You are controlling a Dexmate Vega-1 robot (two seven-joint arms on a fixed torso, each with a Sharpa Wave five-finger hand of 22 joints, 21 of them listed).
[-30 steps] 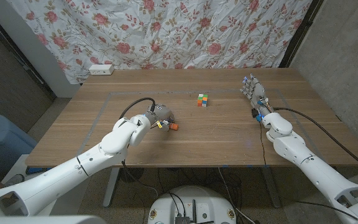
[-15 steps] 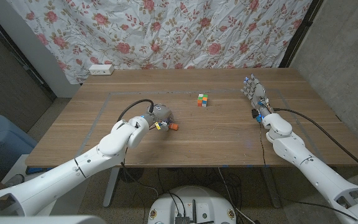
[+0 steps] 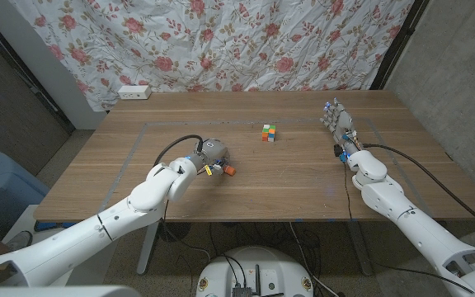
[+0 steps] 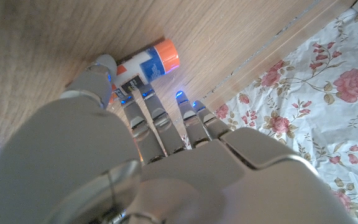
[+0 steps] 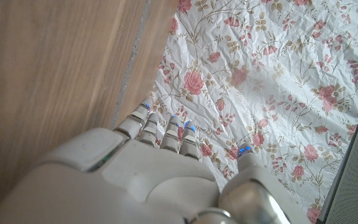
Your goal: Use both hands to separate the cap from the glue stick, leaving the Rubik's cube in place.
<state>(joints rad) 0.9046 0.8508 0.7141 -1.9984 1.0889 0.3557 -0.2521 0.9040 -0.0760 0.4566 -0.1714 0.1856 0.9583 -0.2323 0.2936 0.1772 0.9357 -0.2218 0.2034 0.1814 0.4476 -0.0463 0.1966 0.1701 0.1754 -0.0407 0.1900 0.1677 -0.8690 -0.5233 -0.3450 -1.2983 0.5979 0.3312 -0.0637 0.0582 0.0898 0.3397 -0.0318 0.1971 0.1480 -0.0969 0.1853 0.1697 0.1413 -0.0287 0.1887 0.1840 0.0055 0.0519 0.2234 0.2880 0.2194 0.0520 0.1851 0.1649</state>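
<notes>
One glue stick (image 4: 143, 63), touching left fingers (image 4: 143, 102)

Glue stick (image 3: 225, 168) lies on the table (image 3: 287, 186), Rubik's cube (image 3: 268, 132) behind to its right

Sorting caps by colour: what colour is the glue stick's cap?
Orange cap, clearest in the left wrist view.
</notes>
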